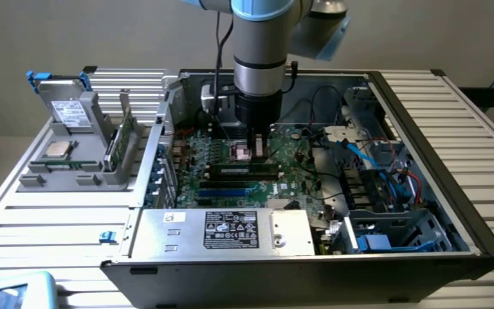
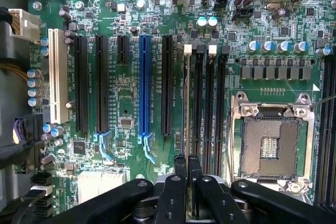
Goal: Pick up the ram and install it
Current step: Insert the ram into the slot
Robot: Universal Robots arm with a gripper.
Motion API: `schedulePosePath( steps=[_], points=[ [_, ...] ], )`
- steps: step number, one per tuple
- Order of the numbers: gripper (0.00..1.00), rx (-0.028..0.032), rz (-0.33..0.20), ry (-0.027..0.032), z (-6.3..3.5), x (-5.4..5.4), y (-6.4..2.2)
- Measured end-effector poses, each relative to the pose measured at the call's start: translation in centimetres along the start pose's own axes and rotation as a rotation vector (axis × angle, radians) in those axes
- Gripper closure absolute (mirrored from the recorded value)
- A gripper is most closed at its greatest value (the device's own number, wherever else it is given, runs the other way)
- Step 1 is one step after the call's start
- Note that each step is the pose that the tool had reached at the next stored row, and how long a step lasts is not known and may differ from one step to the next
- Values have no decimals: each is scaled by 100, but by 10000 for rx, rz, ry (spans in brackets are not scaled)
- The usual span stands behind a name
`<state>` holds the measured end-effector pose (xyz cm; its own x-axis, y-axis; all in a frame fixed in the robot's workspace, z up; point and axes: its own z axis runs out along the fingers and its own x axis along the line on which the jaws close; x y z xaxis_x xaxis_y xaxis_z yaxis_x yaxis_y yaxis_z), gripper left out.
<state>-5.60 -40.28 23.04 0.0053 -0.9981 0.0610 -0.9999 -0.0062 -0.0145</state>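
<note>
**Gripping the ram (image 2: 187,108) above the motherboard (image 2: 126,103)**

Exterior view: an open computer case (image 1: 229,270) sits on a slatted grey table (image 1: 49,219) before a beige wall (image 1: 101,32); the tool (image 1: 260,149) hangs inside it. Wrist view: the tool (image 2: 187,162) is pinched on the ram, edge-on, lined along the memory slots (image 2: 210,108) beside the empty processor socket (image 2: 270,145).

Arm (image 1: 260,38) cut off by the picture's upper edge, claw (image 1: 261,153) tips too blurred to separate, power supply label (image 1: 229,230) print too small to read, ram (image 2: 187,108) edge-on in wrist view, chips hidden.
</note>
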Motion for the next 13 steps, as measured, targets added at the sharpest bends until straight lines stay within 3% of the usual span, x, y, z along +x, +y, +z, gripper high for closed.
schedulePosePath(
  steps=[13],
  points=[
    [87, 74, 3, 47, 36, -6, 15]
  ],
)
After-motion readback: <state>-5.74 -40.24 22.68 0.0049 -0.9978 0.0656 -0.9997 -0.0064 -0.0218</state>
